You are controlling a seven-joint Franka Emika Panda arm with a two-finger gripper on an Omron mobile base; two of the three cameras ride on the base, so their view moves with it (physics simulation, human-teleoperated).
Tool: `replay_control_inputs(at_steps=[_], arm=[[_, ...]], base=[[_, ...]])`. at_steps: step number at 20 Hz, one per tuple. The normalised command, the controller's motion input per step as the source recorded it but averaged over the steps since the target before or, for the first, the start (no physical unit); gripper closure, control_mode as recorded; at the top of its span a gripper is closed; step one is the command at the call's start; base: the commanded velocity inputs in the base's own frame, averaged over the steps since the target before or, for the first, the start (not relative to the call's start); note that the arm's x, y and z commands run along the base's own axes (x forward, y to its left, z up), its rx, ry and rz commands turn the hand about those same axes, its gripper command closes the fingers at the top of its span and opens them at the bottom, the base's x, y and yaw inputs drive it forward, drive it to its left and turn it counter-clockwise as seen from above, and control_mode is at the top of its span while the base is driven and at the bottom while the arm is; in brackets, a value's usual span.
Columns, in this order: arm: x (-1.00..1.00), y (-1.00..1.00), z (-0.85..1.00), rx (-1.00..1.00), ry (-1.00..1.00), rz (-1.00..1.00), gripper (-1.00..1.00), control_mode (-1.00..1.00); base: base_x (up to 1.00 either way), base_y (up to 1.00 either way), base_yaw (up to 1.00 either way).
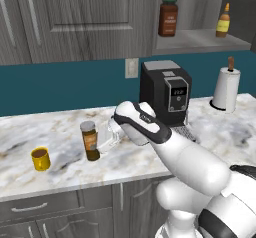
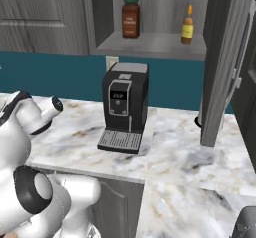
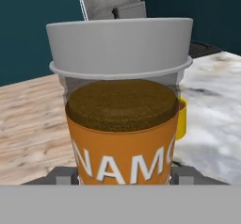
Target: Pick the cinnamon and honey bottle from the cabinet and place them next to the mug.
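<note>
Cinnamon point(image 3: 121, 124) upright on marble counter point(image 1: 60, 127)

In the left base view the white arm rises from about five o'clock and reaches toward nine o'clock, its dark-banded wrist bent low over the counter point(image 1: 30, 127). The tool point(image 1: 102, 144) sits at the arm's far end, pointing sideways toward nine o'clock, its jaws closed around the cinnamon point(image 1: 90, 140), which stands upright.
</note>
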Motion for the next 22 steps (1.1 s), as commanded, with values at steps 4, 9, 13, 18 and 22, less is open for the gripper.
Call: replay_control_inputs(at_steps=[4,9,13,18,22], arm=[[0.36,0.42,-0.19,0.00,0.00,-0.02,1.00,-1.00],[0.44,0.43,-0.15,0.00,0.00,-0.05,1.00,-1.00],[0.34,0.42,-0.11,0.00,0.00,-0.04,1.00,-1.00],[0.18,0.09,-0.11,0.00,0.00,0.00,1.00,-1.00],[0.06,0.00,-0.19,0.00,0.00,0.00,1.00,-1.00]], base=[[0.00,0.00,0.00],[0.00,0.00,0.00],[0.00,0.00,0.00],[0.00,0.00,0.00],[0.00,0.00,0.00]])
